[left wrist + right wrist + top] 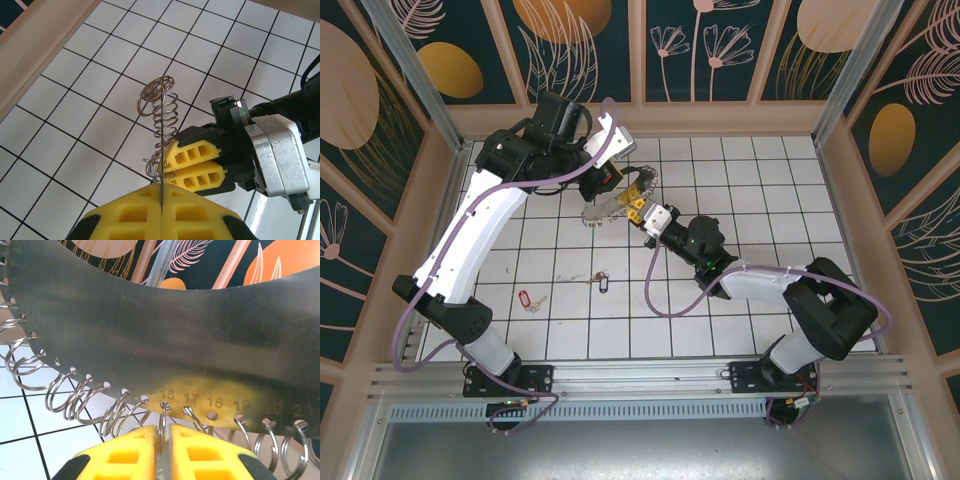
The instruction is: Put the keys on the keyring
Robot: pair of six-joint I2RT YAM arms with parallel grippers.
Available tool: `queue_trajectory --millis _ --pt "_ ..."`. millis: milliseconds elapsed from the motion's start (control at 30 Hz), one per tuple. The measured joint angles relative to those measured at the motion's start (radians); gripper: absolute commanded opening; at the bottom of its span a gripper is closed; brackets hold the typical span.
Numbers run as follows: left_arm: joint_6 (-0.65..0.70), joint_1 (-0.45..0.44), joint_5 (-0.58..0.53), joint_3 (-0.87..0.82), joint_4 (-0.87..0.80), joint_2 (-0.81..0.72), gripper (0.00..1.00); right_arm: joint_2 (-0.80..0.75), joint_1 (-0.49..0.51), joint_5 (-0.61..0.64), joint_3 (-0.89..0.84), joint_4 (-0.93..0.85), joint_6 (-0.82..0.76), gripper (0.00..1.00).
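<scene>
Keyring [150,330] is held up edge-on, pinched tight in the left gripper [161,195] jaws. The right gripper [165,432] is nearly closed, with one ring [163,412] between its jaws, not yet gripped. The red key [527,298] and blue key [602,283] are lying on the tiles [770,180], well apart from it.

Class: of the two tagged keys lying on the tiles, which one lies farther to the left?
The red-tagged key. Its tag is red, and the blue-tagged key lies to its right.
</scene>
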Motion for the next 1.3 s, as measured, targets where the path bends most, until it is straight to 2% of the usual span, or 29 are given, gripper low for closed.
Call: queue_trajectory --millis 233,500,833,1000,1167,1300 --pt "-0.001 0.000 0.000 -0.002 0.004 0.000 0.00 0.013 0.000 0.009 0.000 0.028 0.005 0.10" --pt "-0.002 0.000 0.000 -0.004 0.010 0.000 0.00 0.013 0.000 0.017 0.000 0.028 0.005 0.15" --pt "-0.008 0.000 0.000 -0.004 0.010 0.000 0.00 0.024 0.000 0.020 0.000 0.031 0.006 0.15" --pt "-0.009 0.000 0.000 -0.004 0.010 0.000 0.00 0.025 0.000 0.022 -0.005 0.034 0.007 0.10" --pt "-0.013 0.000 -0.005 -0.018 0.025 -0.004 0.00 0.025 0.000 0.035 -0.007 0.039 0.008 0.00" --pt "-0.035 0.000 -0.031 -0.037 0.042 -0.008 0.00 0.024 0.000 0.039 -0.016 0.048 0.012 0.00"
